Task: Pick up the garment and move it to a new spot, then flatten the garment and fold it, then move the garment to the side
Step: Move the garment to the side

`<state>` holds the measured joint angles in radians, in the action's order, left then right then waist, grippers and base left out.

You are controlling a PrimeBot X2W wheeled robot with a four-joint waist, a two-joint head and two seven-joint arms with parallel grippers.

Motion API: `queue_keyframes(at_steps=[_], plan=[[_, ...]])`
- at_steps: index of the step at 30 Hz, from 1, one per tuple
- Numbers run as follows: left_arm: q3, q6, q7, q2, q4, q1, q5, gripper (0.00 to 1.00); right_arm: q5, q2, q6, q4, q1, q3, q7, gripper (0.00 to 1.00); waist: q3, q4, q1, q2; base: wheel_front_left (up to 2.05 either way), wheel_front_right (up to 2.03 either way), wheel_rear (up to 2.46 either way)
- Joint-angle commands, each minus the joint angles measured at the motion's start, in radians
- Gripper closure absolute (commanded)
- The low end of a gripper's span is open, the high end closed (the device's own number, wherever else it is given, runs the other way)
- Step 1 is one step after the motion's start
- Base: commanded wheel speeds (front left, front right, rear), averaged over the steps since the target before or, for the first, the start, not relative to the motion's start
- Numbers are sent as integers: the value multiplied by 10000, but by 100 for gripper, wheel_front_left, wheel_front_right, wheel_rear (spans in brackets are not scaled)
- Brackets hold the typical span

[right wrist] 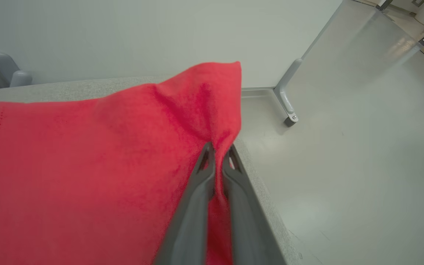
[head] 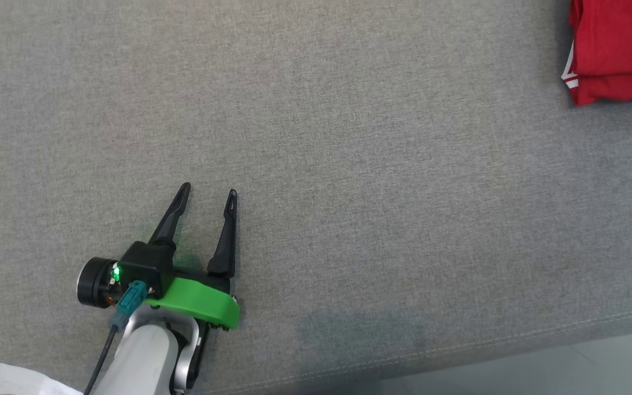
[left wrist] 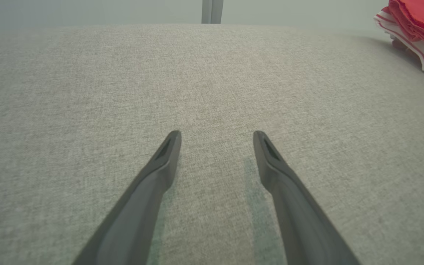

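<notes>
The garment (head: 620, 49) is red with white striped trim, folded, lying at the far right of the grey surface. In the left wrist view the garment (left wrist: 420, 25) sits at the upper right, well away from the fingers. My left gripper (head: 206, 193) hovers at the lower left of the surface, open, nothing between its fingers. Seen along its own fingers, the left gripper (left wrist: 216, 138) spreads wide over bare fabric. My right gripper (right wrist: 218, 150) is shut on an edge of the garment (right wrist: 87, 162), pinching a raised fold near the surface's corner.
The grey fabric surface (head: 349, 164) has a stitched front edge (head: 513, 340) at the lower right, with pale floor (head: 568, 367) beyond. A white cloth scrap (head: 20, 381) lies at the bottom left. A metal partition foot (right wrist: 289, 114) stands on the floor.
</notes>
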<state>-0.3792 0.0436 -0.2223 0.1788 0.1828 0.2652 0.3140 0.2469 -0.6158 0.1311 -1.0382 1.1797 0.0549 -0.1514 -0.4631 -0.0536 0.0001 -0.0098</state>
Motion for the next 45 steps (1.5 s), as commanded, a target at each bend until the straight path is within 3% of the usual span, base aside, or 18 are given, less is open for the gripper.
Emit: queue_keyframes(at_steps=[1, 11, 13, 14, 15, 25, 34, 40, 45], plan=[[-8, -19, 22, 79, -55, 212, -76, 0, -158, 1, -8, -106, 87, -94, 146, 100, -337, 181, -1, 98, 0, 0, 0], [-139, 63, 317, 302, -369, 361, -199, 0, -2821, -166, -13, -846, 412, -1213, 1531, 100, -1206, 478, -1, 98, 0, 0, 0], [-146, 97, 354, 349, -408, 346, -212, 0, -3279, 24, -11, -858, 444, -1618, 1683, 52, -1277, 495, -1, 98, 0, 0, 0], [-144, 103, 353, 369, -429, 340, -211, 0, -3521, 112, -11, -850, 448, -1829, 1745, 3, -1300, 498, -1, 98, 0, 0, 0], [-144, 116, 363, 390, -442, 334, -209, 0, -3732, 189, -11, -824, 438, -2032, 1820, 0, -1321, 498, -1, 98, 0, 0, 0], [-232, 185, 399, 406, -481, 322, -150, 0, -5311, 1075, -13, -316, 165, -3423, 2468, 0, -1145, 281, -1, 98, 0, 0, 0], [-101, 247, 92, 313, -394, 508, 16, 0, -5689, 1863, -13, -229, 185, -3054, 3403, 0, -153, -8, -1, 98, 0, 0, 0], [368, 408, -170, 132, -72, 562, 415, 0, -5002, 2644, -13, -402, 246, -2180, 3989, 0, 941, -205, -1, 98, 0, 0, 0], [1014, 665, -358, -2, 455, 295, 760, 0, -3342, 3366, -11, -479, -282, -1433, 4152, 0, 1943, -243, -1, 98, 0, 0, 0]])
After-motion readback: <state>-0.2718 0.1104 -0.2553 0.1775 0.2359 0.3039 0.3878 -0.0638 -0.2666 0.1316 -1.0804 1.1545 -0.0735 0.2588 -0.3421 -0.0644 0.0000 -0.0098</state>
